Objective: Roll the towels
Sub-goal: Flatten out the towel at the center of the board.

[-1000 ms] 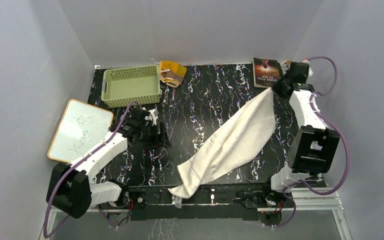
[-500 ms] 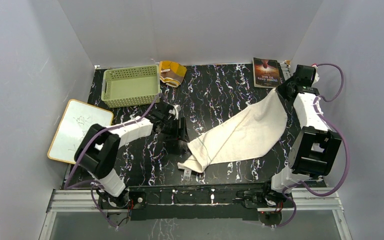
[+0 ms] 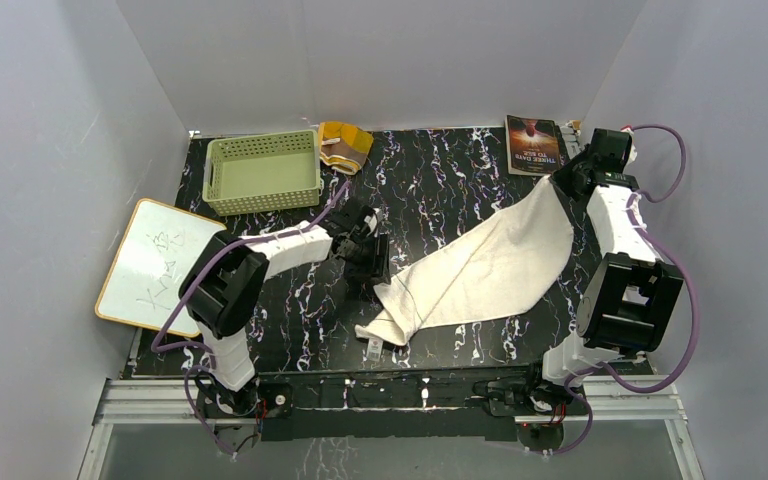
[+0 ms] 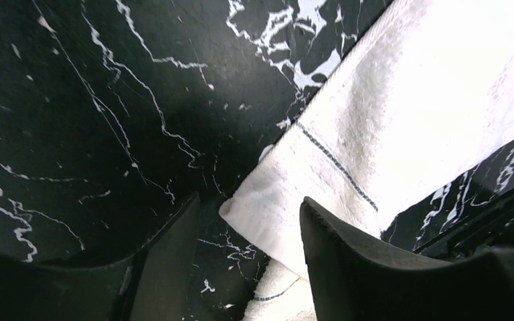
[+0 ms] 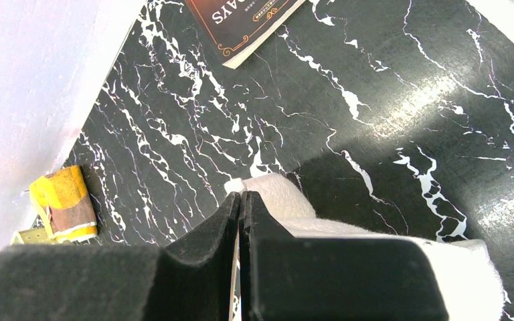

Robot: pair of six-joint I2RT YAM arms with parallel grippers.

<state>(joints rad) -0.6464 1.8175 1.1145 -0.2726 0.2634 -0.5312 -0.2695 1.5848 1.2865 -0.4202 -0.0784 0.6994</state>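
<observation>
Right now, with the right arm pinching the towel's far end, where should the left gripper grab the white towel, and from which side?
Probably the near corner of the white towel, by its striped hem, coming down from above on its left side. That corner lies flat and points between the open fingers of the left gripper, while the right gripper holds the far end.

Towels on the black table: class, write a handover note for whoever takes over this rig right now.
Right gripper: shut on the white towel at its far corner, near the book.
Left gripper: open, straddling the towel's near corner.
White towel: partly spread diagonally on the table, not rolled.
Patterned towel: bunched at the far edge.
Done: white towel gripped at its far corner.
Left: lay out and roll the white towel; check the patterned one.
</observation>
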